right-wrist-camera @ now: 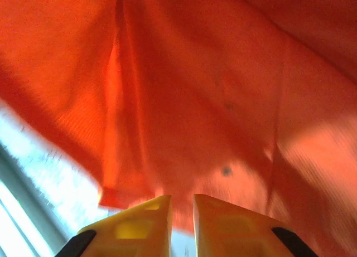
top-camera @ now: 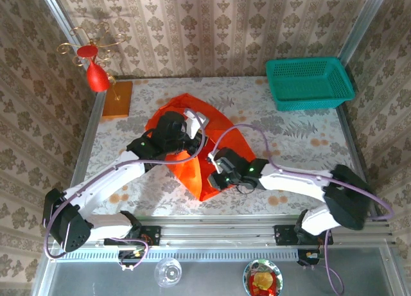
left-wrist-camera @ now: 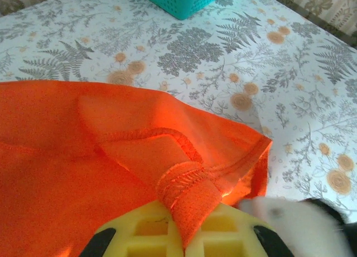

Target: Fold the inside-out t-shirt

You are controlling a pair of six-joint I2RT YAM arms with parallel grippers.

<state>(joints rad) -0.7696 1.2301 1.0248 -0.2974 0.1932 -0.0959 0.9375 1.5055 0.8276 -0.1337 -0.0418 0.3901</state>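
Orange-red soft cloth with its stitched seams showing, the inside-out t-shirt (top-camera: 190, 174) lies crumpled in the middle of the table (top-camera: 302, 135). Its long axis runs near to far, with the narrow tip toward the arm bases. At that tip the right pincer (right-wrist-camera: 178, 212) stands a slit apart, empty. Farther on, the left pincer (left-wrist-camera: 187, 215) is clamped on a hem fold.
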